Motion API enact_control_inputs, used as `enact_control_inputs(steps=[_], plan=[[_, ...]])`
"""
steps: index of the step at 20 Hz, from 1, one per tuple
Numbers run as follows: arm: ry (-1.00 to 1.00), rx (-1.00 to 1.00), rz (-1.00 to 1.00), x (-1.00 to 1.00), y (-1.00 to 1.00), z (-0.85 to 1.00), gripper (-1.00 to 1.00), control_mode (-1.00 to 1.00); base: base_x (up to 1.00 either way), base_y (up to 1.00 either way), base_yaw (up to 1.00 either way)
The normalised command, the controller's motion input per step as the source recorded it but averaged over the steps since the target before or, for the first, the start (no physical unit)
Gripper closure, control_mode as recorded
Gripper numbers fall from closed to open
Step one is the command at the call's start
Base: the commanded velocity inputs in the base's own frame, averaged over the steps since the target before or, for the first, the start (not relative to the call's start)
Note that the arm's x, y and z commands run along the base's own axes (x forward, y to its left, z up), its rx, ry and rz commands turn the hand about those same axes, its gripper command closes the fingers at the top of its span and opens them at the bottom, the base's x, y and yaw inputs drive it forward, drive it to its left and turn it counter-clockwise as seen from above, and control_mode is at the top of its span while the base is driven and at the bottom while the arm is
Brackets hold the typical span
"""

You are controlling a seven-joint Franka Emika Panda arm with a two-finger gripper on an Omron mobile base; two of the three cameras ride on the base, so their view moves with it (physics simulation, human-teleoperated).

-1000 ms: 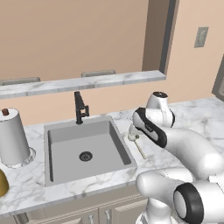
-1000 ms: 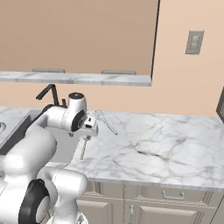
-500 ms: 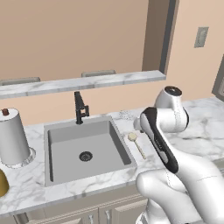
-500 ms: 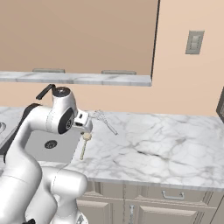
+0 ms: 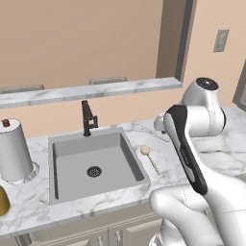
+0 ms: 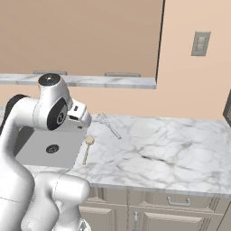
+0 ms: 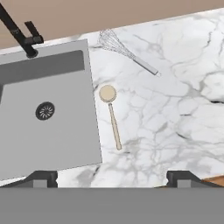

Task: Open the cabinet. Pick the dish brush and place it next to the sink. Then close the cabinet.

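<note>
Paper towel roll at far left, black faucet behind the sink, dish brush flat on the marble counter just beside the sink's right edge (head toward the wall), whisk past it, gripper above, jaws wide open, empty.

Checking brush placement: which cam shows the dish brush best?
Hand view. It looks straight down on the dish brush, whole, lying on the counter just right of the sink. The left base view shows it smaller, the right base view oblique beside the arm.
</note>
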Motion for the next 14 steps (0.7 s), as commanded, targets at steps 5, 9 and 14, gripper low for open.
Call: enact_control_inputs(steps=[5,9,14], plan=[[-0.01,0.00,0.00,-0.47,0.00,0.85,-1.00,-1.00,0.00,0.00,0.00],[-0.06,0.00,0.00,-0.40,0.00,0.28,-1.00,-1.00,0.00,0.00,0.00],[0.00,0.00,0.00,0.00,0.00,0.00,-1.00,-1.00,0.00,0.00,0.00]])
